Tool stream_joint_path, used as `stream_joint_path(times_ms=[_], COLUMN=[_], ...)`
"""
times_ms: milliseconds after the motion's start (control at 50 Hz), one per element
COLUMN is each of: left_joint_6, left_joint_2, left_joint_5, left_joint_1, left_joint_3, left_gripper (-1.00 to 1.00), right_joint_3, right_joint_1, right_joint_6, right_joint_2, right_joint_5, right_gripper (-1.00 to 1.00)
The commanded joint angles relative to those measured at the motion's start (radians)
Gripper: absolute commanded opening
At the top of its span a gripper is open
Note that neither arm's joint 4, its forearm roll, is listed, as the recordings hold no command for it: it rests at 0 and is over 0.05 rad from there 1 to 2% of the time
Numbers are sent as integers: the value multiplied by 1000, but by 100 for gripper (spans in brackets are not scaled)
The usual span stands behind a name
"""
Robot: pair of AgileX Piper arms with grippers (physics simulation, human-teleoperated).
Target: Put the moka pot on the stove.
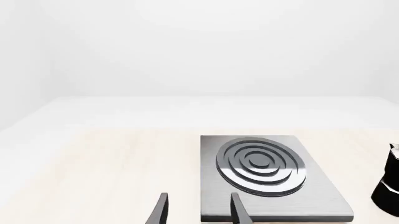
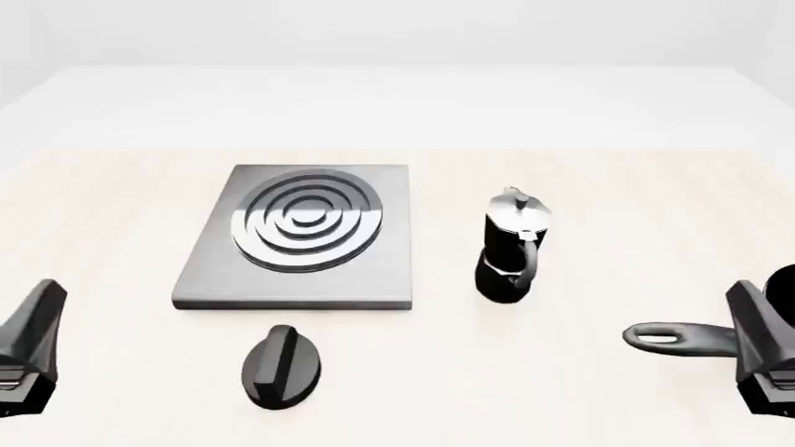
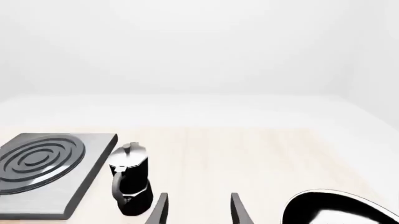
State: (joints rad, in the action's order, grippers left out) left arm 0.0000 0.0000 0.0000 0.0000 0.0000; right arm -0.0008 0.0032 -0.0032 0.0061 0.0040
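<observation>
Black gripper housings frame the near edge of the front view: the left gripper (image 2: 28,358) and the right gripper (image 2: 761,358), only the left one well short of any object. Wrist views show both sets of fingers parted with nothing between them (left (image 1: 198,210), right (image 3: 198,210)). Just beyond lie a glossy black oval knob (image 2: 282,367) and the looped handle of a black pan (image 2: 677,338). Farther on, the moka pot (image 2: 509,247) stands upright on the pale wood-grain table (image 2: 112,214), just right of the stove (image 2: 211,275) and apart from it: faceted black body, pinched waist, silver lid with knob, curved handle toward the camera. The stove is a flat brushed-grey plate with polished concentric rings. Judged stage: approach not yet begun. The next move calls for the right arm, being nearer, to reach forward and left and close about the pot's handle or waist.
</observation>
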Motion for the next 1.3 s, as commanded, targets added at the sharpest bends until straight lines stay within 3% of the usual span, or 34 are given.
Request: stream_joint_path(times_ms=[20, 60, 140, 380, 640, 740, 1060, 1300], left_joint_6=[0, 0, 0, 0, 0, 0, 0, 0], left_joint_2=[0, 0, 0, 0, 0, 0, 0, 0], left_joint_5=[0, 0, 0, 0, 0, 0, 0, 0], left_joint_1=[0, 0, 0, 0, 0, 0, 0, 0], left_joint_3=[0, 0, 0, 0, 0, 0, 0, 0], left_gripper=[100, 100, 100, 100, 100, 100, 100, 100], right_joint_3=[-1, 0, -5, -17, -10, -9, -5, 0], right_joint_1=[9, 8, 36, 106, 196, 215, 262, 295], right_joint_6=[-11, -8, -6, -20, 3, -11, 40, 48], right_joint_2=[34, 90, 28, 72, 195, 223, 318, 424], right_joint_5=[-5, -56, -2, -34, -142, -172, -251, -340], right_gripper=[100, 100, 100, 100, 100, 100, 100, 100])
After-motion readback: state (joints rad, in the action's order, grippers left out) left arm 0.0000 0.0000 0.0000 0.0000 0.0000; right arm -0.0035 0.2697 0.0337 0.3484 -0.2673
